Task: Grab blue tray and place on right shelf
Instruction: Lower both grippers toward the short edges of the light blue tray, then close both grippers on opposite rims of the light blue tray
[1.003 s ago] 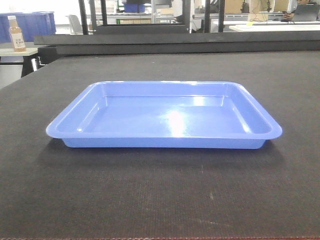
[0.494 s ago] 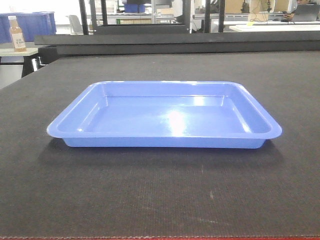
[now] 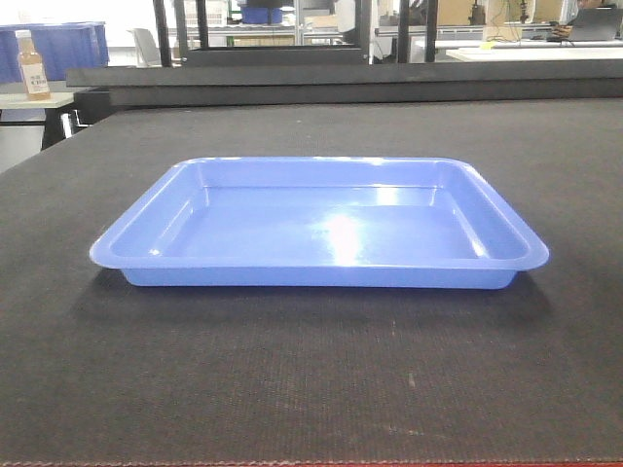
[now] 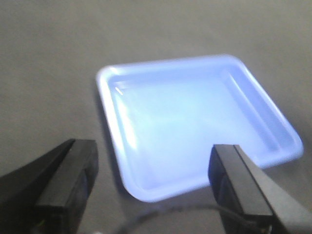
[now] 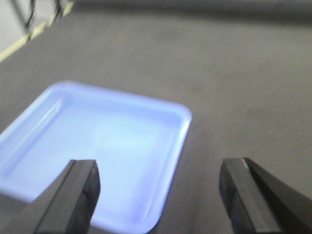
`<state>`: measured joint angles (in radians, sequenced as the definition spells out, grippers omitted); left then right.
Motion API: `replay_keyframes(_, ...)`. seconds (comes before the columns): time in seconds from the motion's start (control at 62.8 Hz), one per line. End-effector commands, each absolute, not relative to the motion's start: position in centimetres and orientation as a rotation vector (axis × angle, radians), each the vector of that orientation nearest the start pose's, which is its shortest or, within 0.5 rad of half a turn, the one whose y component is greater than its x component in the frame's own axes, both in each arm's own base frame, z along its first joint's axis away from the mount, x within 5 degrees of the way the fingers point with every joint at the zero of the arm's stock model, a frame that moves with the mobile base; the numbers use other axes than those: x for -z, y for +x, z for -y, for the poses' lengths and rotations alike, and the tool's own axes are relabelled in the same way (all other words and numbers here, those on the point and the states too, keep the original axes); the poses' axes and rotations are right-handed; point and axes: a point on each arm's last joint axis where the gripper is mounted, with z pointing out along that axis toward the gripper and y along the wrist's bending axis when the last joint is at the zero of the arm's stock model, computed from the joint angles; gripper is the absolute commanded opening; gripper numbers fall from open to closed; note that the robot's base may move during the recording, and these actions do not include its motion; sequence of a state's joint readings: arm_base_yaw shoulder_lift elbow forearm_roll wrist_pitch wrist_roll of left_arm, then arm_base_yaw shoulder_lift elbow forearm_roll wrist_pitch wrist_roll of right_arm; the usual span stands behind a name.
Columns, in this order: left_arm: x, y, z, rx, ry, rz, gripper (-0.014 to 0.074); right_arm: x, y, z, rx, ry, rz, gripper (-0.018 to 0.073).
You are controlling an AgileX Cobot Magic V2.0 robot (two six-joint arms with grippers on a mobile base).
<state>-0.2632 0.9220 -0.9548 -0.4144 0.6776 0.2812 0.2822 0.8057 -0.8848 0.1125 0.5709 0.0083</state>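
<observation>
Grasp not yet made: 2 claws spread wide, short of the blue tray (image 3: 321, 229).
It sits flat on the dark mat (image 3: 292, 389); left gripper (image 4: 151, 168) and right gripper (image 5: 158, 187) hover empty. Lift and placement remain. The right shelf is out of view; both wrist views are blurred.

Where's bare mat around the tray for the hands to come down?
Bare mat rings the tray: a wide strip in front of its near rim, margins at both short ends, more behind up to the black ledge. Nothing crowds it; the bottle stands far left, off the mat.
</observation>
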Motion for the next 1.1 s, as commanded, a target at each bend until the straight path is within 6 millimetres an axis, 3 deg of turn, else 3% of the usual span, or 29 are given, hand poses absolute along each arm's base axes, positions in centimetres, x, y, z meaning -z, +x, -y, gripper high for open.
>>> replay_keyframes(0.0,-39.0,19.2,8.6,0.512,0.412,-2.067,0.0390,-39.7,17.4,-6.4,-0.338,-0.262,-2.008,0.0612)
replay_keyframes(0.223,-37.4,26.1,11.3,0.418,0.567,-2.295,0.0390,-39.6,23.9,-8.7,-0.305,-0.316,-2.282,0.0612)
replay_keyframes(0.462,-35.8,32.2,11.7,0.221,0.402,-2.548,0.0389,-38.1,29.8,-9.6,-0.191,-0.149,-2.444,0.0612)
replay_keyframes(0.637,-35.1,34.7,12.8,0.259,0.276,-2.602,0.0388,-35.9,32.4,-9.9,-0.149,-0.032,-2.485,0.0612)
replay_keyframes(0.765,-34.2,35.8,14.3,0.266,0.295,-2.618,0.0388,-34.2,33.8,-10.4,-0.146,-0.031,-2.506,0.0612)
replay_keyframes(1.083,-29.2,38.0,16.0,0.245,0.272,-2.746,0.0388,-29.5,36.4,-11.2,-0.112,-0.039,-2.603,0.0612)
